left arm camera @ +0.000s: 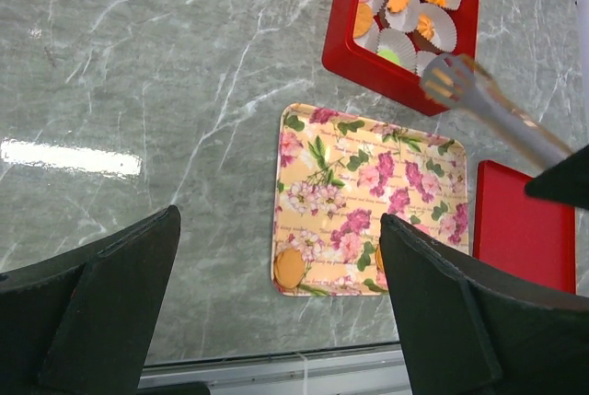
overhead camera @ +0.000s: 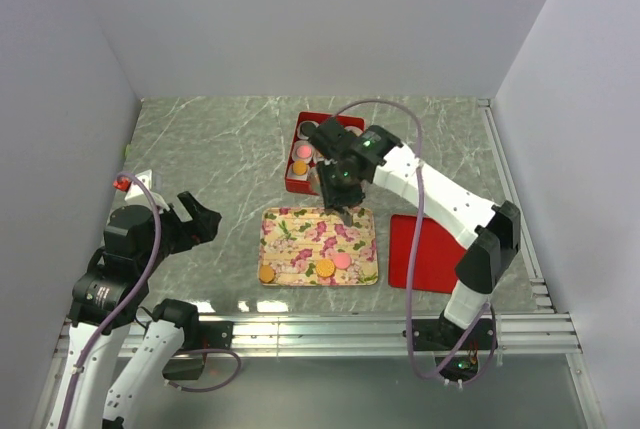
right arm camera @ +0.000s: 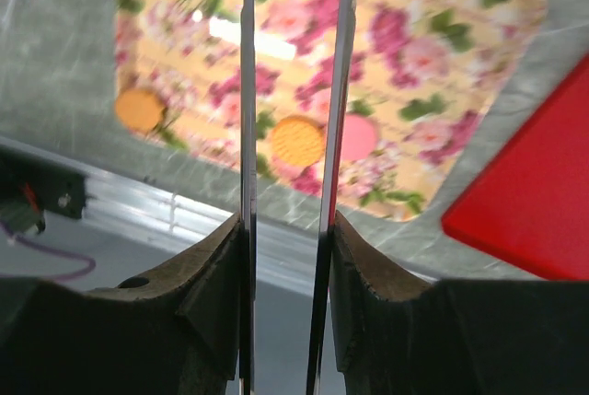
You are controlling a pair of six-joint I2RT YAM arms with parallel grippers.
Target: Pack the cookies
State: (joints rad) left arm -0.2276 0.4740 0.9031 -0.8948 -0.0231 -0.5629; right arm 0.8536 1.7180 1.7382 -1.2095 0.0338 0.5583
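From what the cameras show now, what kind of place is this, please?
Probably a robot test bench, not a kitchen: plain white walls box in a marble-look table, and an aluminium rail runs along its near edge.

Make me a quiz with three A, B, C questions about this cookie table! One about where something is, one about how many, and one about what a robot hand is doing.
1. Where is the red lid?
A) beside the flowery tray, on its right
B) on top of the flowery tray
C) hanging on the wall

2. How many cookies lie on the flowery tray?
A) one
B) three
C) six

3. What is the right gripper doing?
A) holding tongs
B) holding a cookie
C) open, with nothing in it

Answers:
1 A: the lid lies flat to the tray's right.
2 B: two orange-brown ones and one pink one sit along its near edge.
3 A: it squeezes the metal tongs.
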